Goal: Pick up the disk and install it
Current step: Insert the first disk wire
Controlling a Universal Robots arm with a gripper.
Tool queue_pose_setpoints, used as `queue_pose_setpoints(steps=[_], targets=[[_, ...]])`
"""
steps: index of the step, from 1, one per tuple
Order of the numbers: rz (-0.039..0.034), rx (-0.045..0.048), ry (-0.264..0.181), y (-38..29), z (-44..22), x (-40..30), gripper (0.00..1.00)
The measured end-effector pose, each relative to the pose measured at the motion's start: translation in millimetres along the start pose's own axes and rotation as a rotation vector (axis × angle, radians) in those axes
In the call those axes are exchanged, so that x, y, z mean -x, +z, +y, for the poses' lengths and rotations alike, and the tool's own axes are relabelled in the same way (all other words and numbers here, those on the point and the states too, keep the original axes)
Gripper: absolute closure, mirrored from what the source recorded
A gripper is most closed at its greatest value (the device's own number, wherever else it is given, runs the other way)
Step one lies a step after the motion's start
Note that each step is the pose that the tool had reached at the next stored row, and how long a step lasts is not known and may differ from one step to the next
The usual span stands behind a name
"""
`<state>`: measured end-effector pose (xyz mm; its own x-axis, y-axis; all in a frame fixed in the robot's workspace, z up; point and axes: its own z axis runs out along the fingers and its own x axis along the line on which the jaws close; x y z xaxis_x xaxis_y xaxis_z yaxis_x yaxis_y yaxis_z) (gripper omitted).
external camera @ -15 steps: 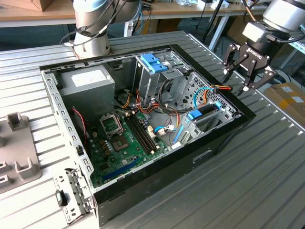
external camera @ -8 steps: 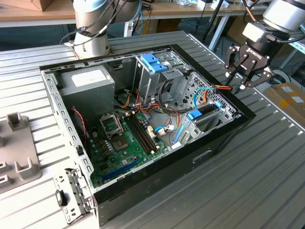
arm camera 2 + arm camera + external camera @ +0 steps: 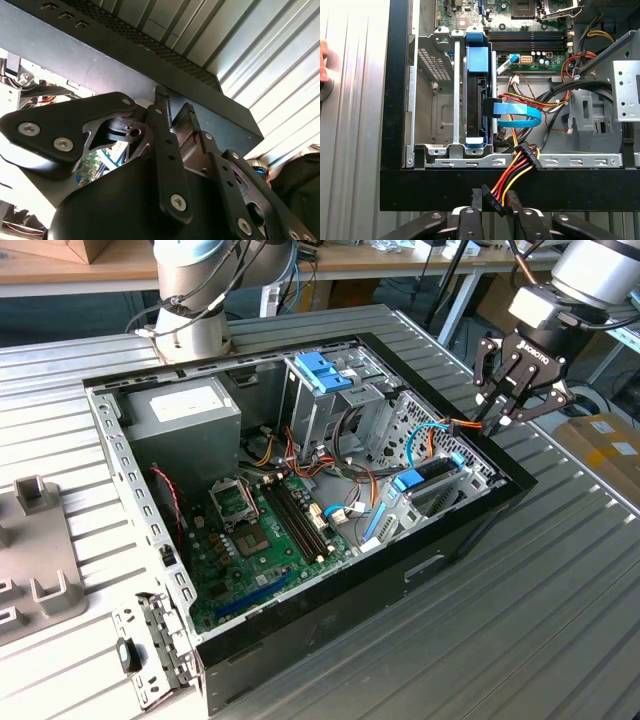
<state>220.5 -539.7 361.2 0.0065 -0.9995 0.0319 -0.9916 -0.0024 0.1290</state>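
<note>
**Disk is in its bay, I'm hanging on to the power plug**

So the disk sits on edge in the bay at the case's end, toward the exterior view's right. In the first wrist view it shows a dark narrow side with light-blue carrier plastic at both ends and a flat blue cable looping off it.

My jaws are pressed in on a black power plug with red, yellow and orange wires, just outside the case wall.

Sweeping the exterior view from its left: grey fixture blocks on the ribbed metal counter, then the open black computer case with its grey power supply, green motherboard and upright drive cage topped by a blue handle. My arm's base stands behind the case. Further back there's a wooden bench, and cardboard boxes at the right.
</note>
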Motion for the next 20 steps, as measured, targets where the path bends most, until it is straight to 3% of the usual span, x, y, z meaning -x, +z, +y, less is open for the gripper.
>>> queue_pose_setpoints(steps=[10,13,15,16,18,19,20], targets=[[0.0000,0.0000,0.000,0.2,0.0,0.0,0.68],[0.0000,0.0000,0.000,0.2,0.0,0.0,0.56],[-0.0001,0.0000,0.000,0.3,-0.1,0.0,0.56],[-0.0067,0.0000,-0.001,-0.4,-0.1,-0.2,0.56],[-0.0271,-0.0002,-0.004,-3.6,0.4,-0.5,0.56],[-0.0319,-0.0002,-0.004,-4.1,0.5,-0.6,0.56],[-0.0320,-0.0002,-0.004,-4.1,0.5,-0.7,0.56]])
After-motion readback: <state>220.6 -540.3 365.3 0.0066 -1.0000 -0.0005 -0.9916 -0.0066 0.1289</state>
